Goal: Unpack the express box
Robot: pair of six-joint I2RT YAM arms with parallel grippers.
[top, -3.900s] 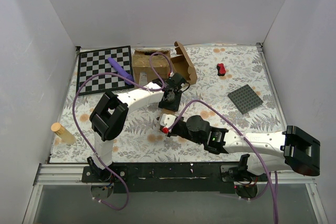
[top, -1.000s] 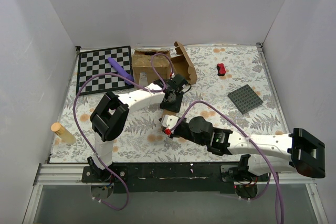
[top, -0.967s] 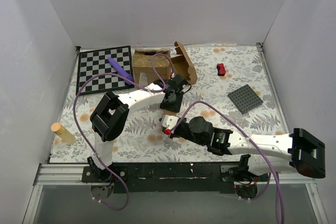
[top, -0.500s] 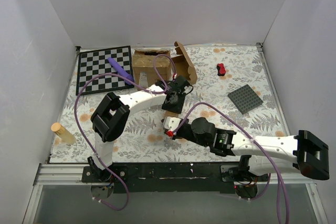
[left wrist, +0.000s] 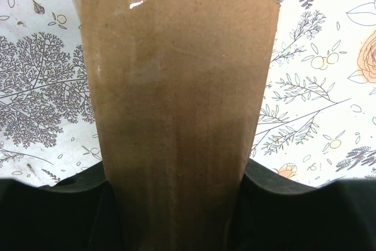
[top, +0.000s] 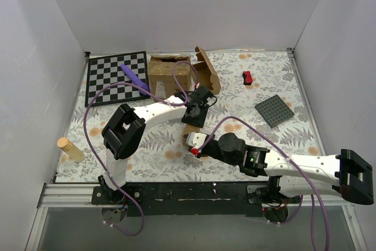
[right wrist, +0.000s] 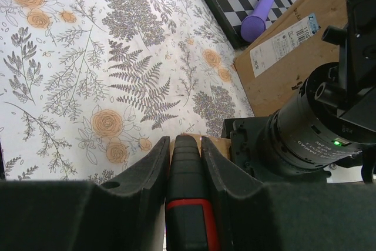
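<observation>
The box [left wrist: 179, 116] is matt, corrugated brown cardboard; the worktop [left wrist: 41, 86] a smooth floral print; the red-black piece [right wrist: 187, 192] smooth plastic.

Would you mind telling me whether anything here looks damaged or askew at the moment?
The express box held in the left gripper has a ragged, frayed far edge with a scrap of shiny tape. The larger carton behind it has a flap standing crookedly open on its right. Nothing looks spilled.

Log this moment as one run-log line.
left pincer: shut on small cardboard box | right pincer: shut on red-and-black item | both: close together, in front of large carton
</observation>
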